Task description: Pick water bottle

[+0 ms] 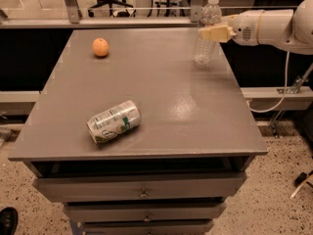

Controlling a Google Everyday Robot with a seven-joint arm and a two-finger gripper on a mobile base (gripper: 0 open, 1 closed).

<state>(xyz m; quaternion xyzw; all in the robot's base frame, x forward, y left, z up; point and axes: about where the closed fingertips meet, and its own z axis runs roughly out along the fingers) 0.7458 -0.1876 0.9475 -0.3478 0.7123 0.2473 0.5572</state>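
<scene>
The water bottle (204, 45) is tilted slightly near the table's far right corner; it is clear and ribbed, with a white cap. My gripper (213, 33) reaches in from the right on a white arm (271, 27). It sits at the bottle's upper body, at label height, and overlaps the bottle. The bottle's base rests on the grey tabletop (161, 92).
A silver-and-green drink can (114, 121) lies on its side at the front left. An orange (100, 47) sits at the far left. Drawers (142, 192) run below the front edge. A rail and glass stand behind the table.
</scene>
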